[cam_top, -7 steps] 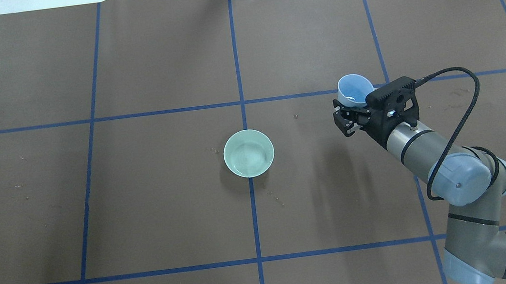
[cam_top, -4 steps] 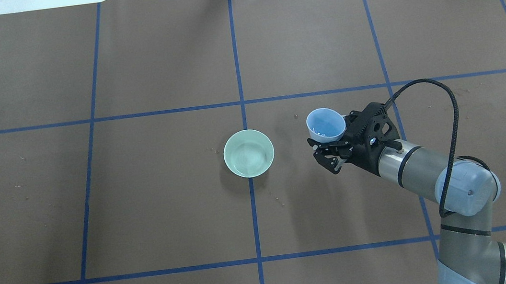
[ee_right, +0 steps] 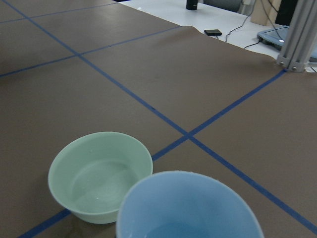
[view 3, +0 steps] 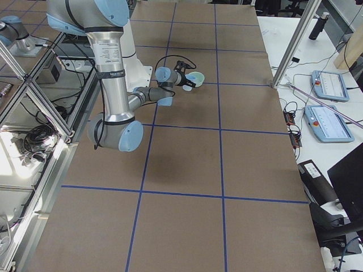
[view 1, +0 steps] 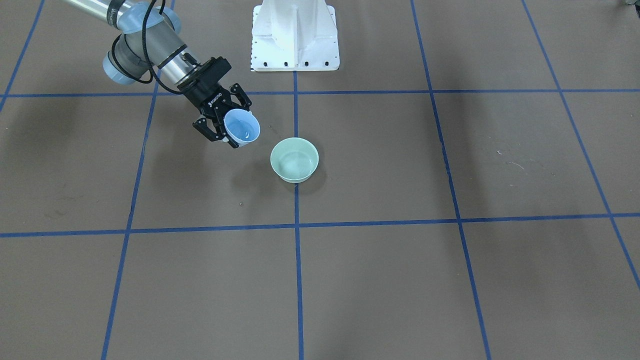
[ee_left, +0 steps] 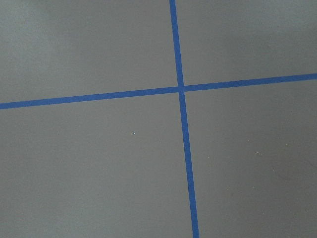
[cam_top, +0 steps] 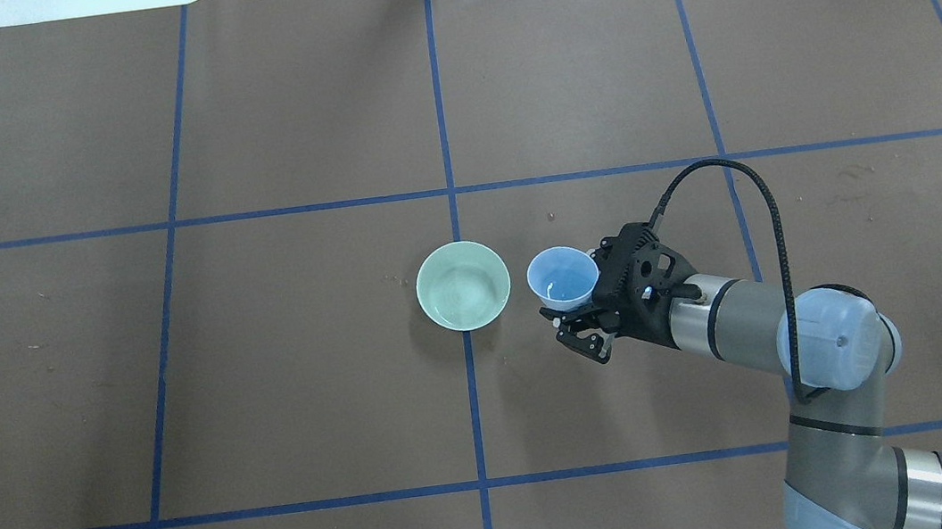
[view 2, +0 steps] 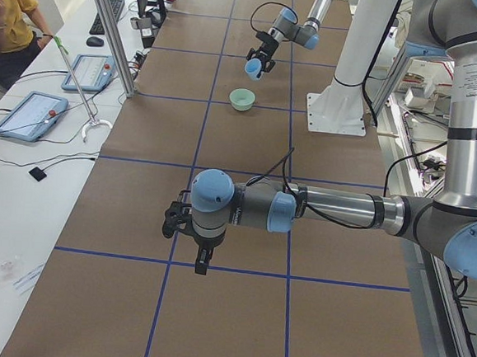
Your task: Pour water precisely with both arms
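Note:
My right gripper (cam_top: 572, 310) is shut on a pale blue cup (cam_top: 562, 276) and holds it above the table, just right of a mint green bowl (cam_top: 463, 286). The cup is slightly tilted and apart from the bowl. Water shows as faint glints in the cup's bottom (view 1: 245, 134) and the bowl (ee_right: 96, 186) looks empty. The right wrist view has the cup's rim (ee_right: 188, 206) close up, the bowl beyond it. My left arm shows only in the exterior left view, its gripper (view 2: 190, 242) low over bare table far from the bowl; it is open.
The brown table cover carries a grid of blue tape (cam_top: 441, 124). The white bolted pedestal (view 1: 295, 35) stands at the robot's side of the table. An operator (view 2: 7, 20) and tablets (view 2: 29, 114) are along the far edge.
My right gripper has carried the blue cup left and toward the robot, from near the blue line at the right to just beside the green bowl. The bowl has not moved.

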Available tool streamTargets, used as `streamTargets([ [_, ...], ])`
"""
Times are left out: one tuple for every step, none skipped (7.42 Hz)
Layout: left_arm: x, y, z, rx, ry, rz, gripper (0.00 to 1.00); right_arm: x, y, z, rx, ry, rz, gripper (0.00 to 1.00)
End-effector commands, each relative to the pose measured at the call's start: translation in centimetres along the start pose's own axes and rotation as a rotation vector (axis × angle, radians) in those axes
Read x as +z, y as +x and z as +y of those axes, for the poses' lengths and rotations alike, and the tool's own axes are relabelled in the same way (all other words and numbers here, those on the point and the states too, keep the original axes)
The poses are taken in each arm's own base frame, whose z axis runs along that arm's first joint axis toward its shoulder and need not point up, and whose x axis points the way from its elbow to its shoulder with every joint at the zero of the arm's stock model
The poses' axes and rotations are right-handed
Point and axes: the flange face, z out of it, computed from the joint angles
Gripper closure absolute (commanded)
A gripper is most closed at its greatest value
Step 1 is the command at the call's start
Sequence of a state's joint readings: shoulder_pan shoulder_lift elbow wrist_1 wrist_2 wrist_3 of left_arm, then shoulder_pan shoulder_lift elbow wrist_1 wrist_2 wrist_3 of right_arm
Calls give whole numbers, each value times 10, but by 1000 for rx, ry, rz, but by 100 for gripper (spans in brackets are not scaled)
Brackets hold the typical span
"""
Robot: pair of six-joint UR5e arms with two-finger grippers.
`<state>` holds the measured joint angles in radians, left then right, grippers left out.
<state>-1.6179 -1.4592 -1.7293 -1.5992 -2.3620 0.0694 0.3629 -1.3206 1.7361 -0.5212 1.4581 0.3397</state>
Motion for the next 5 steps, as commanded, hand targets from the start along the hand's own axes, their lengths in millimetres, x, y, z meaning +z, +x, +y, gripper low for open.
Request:
streamTargets([
  [2, -2, 1, -8, -7, 1, 0, 28, -18, -42, -72, -86, 11, 100],
  [3, -3, 1, -11, -8, 1, 0, 32, -15, -51, -81, -117, 25, 100],
  [6, -6, 3, -19, -16, 1, 0, 36, -15, -57, -108, -152, 21, 100],
  [7, -7, 3, -20, -17, 1, 0, 36, -10, -56, -126, -183, 8, 100],
  [9, -9, 3, -24, -21, 2, 0, 35, -4, -62, -119, -218, -21, 100],
])
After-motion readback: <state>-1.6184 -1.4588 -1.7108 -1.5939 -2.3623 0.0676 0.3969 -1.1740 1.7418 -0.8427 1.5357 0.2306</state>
